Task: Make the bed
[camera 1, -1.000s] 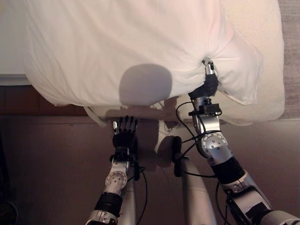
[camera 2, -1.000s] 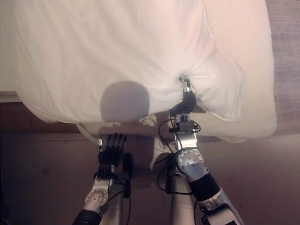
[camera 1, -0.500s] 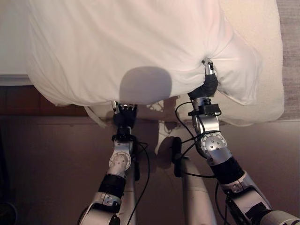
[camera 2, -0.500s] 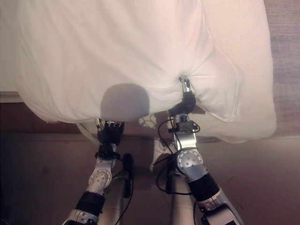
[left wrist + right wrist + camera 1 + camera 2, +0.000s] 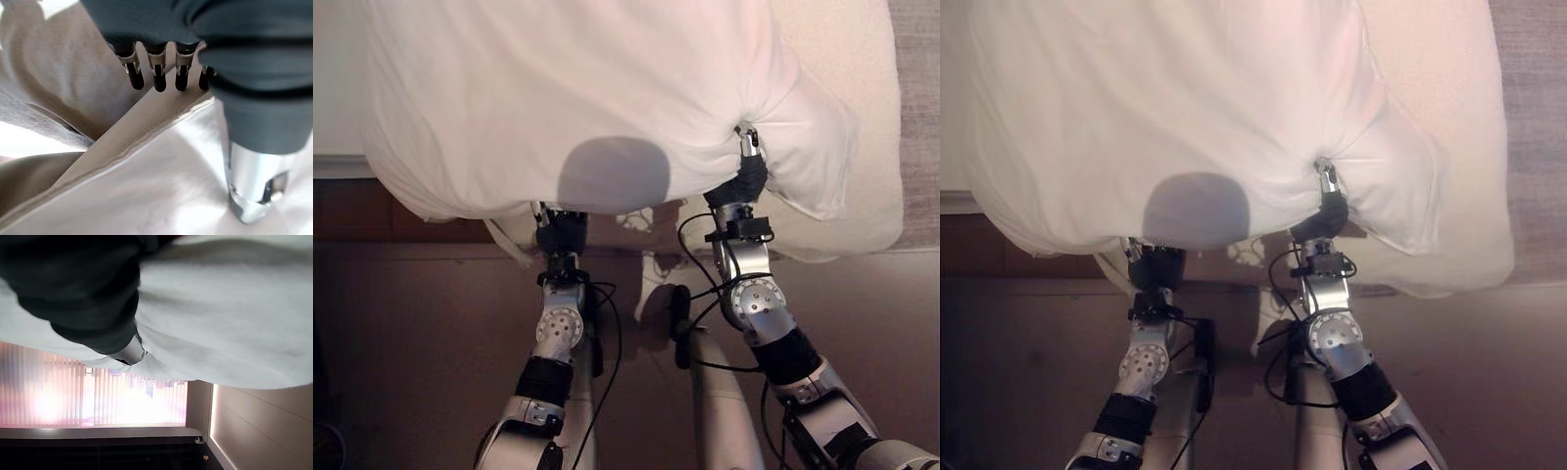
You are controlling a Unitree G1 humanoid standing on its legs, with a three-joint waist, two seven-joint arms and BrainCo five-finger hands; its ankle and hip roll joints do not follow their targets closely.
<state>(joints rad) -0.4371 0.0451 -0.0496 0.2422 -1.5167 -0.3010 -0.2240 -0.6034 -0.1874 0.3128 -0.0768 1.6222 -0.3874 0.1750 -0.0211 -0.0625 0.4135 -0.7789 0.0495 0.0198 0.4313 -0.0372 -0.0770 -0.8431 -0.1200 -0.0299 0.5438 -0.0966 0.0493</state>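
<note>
A white duvet point(image 5: 558, 88) covers the bed and hangs over its near edge. My right hand point(image 5: 745, 178) is shut on a bunch of it near the right end, and creases fan out from the grip. My left hand point(image 5: 562, 229) sits at the duvet's hanging lower edge, with its fingertips just under the cloth. In the left wrist view its fingers point(image 5: 159, 73) reach out straight over a folded hem point(image 5: 146, 132), the thumb point(image 5: 254, 196) stands apart, and nothing is held. The right wrist view has the white cloth point(image 5: 230, 318) draped over that hand.
A cream mattress cover point(image 5: 867, 108) lies bare at the bed's right end. A dark wooden bed frame point(image 5: 362, 211) runs below the duvet at the left. Brown floor point(image 5: 411, 352) lies under both arms. A bright window with vertical blinds point(image 5: 98, 396) appears in the right wrist view.
My left hand has moved forward from over the floor to the duvet's hanging edge, its fingertips now under the cloth. The right hand has kept its grip in place.
</note>
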